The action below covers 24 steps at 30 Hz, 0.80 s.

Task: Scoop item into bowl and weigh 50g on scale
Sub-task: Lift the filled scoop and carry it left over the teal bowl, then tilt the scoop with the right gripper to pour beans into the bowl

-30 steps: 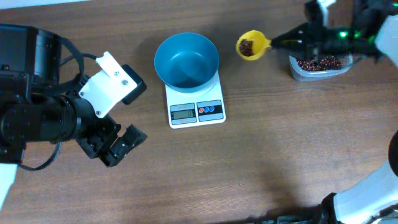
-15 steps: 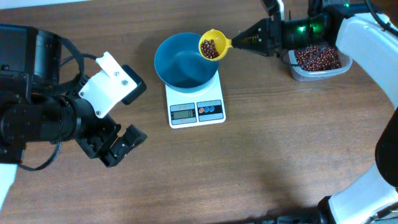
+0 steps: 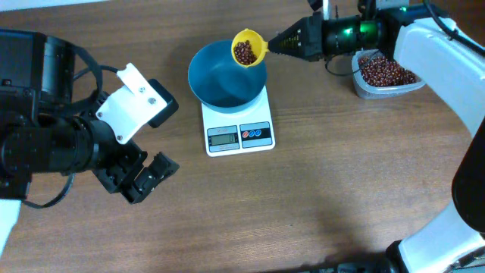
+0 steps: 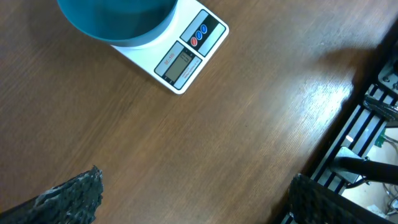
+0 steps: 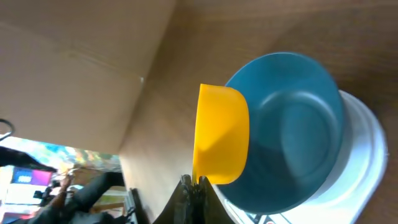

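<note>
Right tool (image 3: 292, 39) clenched on handle of yellow scoop (image 3: 248, 48). Scoop carries beans (image 3: 244, 51) and hangs over far rim of bowl (image 3: 216, 83), which looks empty. Bowl sits on scale (image 3: 239, 136), mid worktop toward far edge. Tub (image 3: 388, 91) of beans by far right corner. Left tool (image 3: 148, 176) released, idle near left edge. Best pour: roll wrist slowly, lip over bowl centre, watch display (image 3: 223, 137).

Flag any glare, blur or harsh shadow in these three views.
Overhead: evenly lit and sharp, though the digits on the scale are too small to read. Left wrist: a pale sheen streaks the table toward the right, and the left fingers at the bottom corners look soft. Right wrist: the yellow scoop sits close to the lens, partly in shadow; the room behind is blurred.
</note>
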Available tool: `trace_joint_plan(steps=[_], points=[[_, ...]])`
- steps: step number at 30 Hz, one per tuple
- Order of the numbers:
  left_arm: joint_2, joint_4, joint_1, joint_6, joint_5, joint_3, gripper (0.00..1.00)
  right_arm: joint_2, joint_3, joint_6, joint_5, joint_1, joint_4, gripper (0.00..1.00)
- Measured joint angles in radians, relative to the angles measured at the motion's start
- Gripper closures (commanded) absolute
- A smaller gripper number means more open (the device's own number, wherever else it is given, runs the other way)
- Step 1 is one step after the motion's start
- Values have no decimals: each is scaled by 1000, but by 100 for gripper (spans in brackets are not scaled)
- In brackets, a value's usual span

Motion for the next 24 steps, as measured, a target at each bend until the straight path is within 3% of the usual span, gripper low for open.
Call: trace_joint_plan(steps=[8,24], points=[[0,0,0,0,0,0,1,0,0,-67,154,27,21,96],[0,0,0,0,0,0,1,0,0,-275,124,27,21,96]])
